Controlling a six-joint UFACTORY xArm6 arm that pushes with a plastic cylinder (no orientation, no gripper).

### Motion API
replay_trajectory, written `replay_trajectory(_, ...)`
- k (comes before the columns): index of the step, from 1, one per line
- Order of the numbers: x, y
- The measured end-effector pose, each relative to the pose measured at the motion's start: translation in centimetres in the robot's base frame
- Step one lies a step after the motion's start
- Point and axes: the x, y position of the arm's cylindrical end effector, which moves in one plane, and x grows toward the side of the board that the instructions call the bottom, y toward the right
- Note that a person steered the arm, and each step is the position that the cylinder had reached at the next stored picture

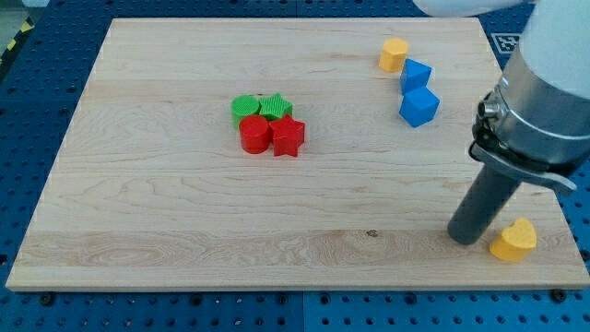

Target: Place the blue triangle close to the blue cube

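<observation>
The blue triangle (416,75) lies near the view's top right, on the wooden board (166,194). The blue cube (419,107) sits right below it, almost touching. My tip (466,237) is at the view's lower right, well below both blue blocks. It stands just left of a yellow heart block (514,242).
A yellow block (394,54) lies just up-left of the blue triangle. Near the board's middle is a cluster: a green cylinder (244,108), a green star (275,107), a red cylinder (254,135) and a red star (288,136). The arm's body (544,101) hangs over the right edge.
</observation>
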Motion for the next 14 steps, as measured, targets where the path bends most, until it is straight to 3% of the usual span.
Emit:
replay_trajectory(4,0.9,3.8)
replay_trajectory(7,-10.6,1.9)
replay_trajectory(8,-12.9,3.7)
replay_trajectory(10,-24.7,4.8)
replay_trajectory(11,-28.1,4.3)
replay_trajectory(14,-23.5,0.7)
